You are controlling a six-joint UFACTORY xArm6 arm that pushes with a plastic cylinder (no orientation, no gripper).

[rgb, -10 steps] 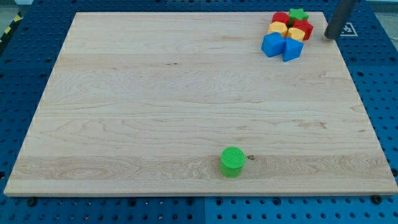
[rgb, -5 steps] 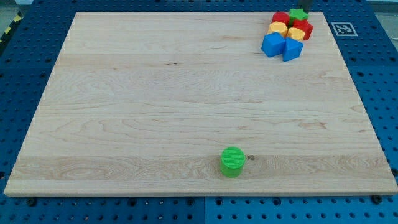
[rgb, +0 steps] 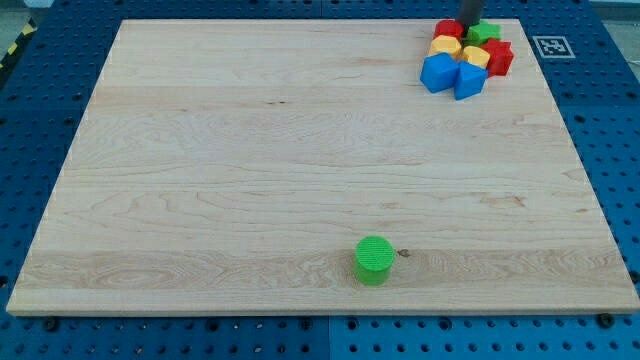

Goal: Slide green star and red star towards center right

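Note:
The green star [rgb: 488, 32] sits at the top right corner of the wooden board [rgb: 300, 150], on the upper right of a tight cluster of blocks. The red star [rgb: 500, 58] lies just below it, at the cluster's right edge. My tip [rgb: 468, 25] comes down from the view's top and stands at the cluster's upper edge, between a red block [rgb: 449, 29] on its left and the green star on its right, touching or almost touching the star.
The cluster also holds two yellow blocks [rgb: 445, 45] [rgb: 476, 55] and two blue blocks [rgb: 438, 72] [rgb: 470, 81]. A green cylinder [rgb: 373, 259] stands alone near the bottom edge. The board's right edge is close to the red star.
The rod left the right of the cluster, passed behind the green star, and now stands at the cluster's top. The green star and red star have shifted slightly right and down.

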